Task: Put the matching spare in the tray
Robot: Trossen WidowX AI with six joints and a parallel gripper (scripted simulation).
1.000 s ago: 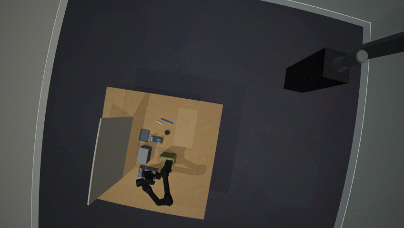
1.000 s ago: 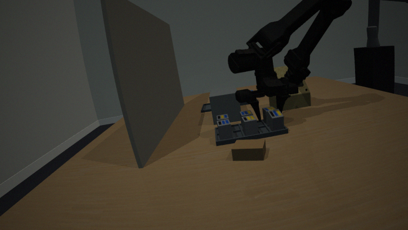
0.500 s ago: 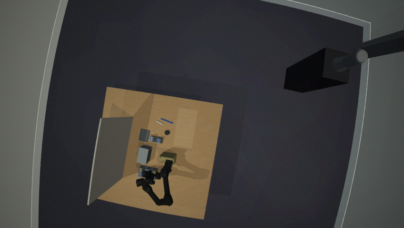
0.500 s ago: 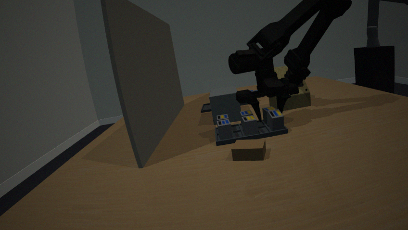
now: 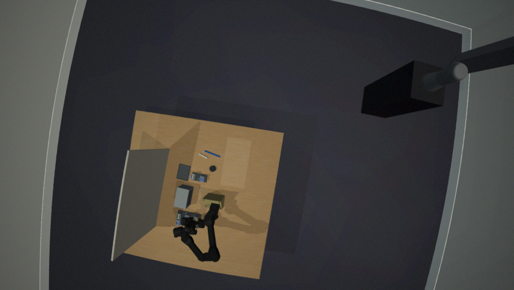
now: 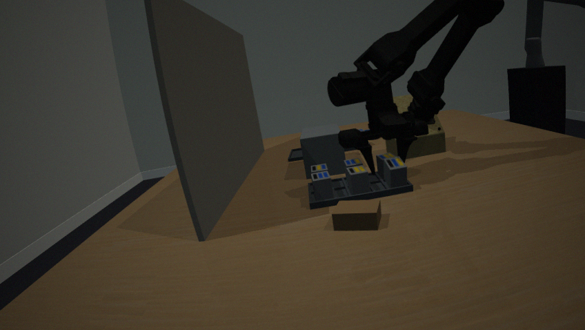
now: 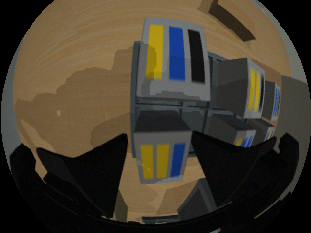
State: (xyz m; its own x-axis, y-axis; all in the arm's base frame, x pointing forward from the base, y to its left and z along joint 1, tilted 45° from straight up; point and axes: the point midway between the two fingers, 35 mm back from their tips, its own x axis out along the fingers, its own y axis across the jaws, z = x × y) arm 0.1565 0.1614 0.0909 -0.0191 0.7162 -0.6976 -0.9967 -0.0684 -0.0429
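The dark rack holds several grey spares with striped tops. My gripper is open, pointing down at the rack's end, with its fingers on either side of a spare with a yellow, yellow and blue top. No finger visibly touches it. Beside it stands a spare with a yellow, blue and black top. The flat dark tray lies beyond the grey box. The mounted unit seems to be on the small stand; its back code is not readable.
A grey box stands between rack and tray. An olive block is by the arm's base. A brown block lies before the rack. A tall panel borders one side. A dark round object and a blue stick lie beyond.
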